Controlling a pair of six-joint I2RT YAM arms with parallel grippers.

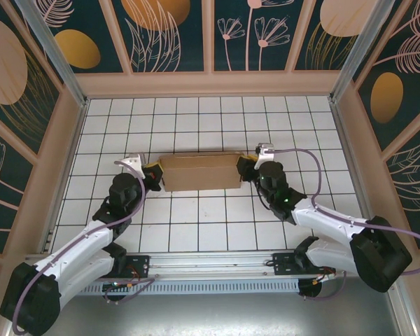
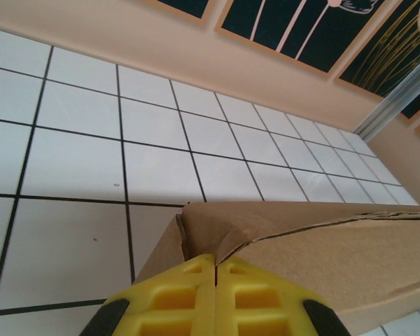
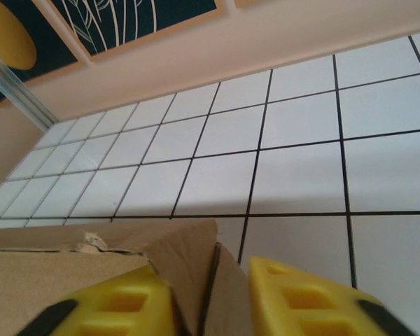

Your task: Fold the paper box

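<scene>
The paper box lies folded up as a long brown cardboard block in the middle of the tiled floor. My left gripper is at its left end. In the left wrist view the yellow jaws are shut, their tips against the box's end corner where a flap edge curls down. My right gripper is at the right end. In the right wrist view it stands open around the upright end flaps of the box. One finger touches the cardboard, while the other finger stands clear of it.
White tiled floor extends beyond the box to the back wall. Patterned side walls close the cell on both sides. The arms' bases sit on the rail at the near edge.
</scene>
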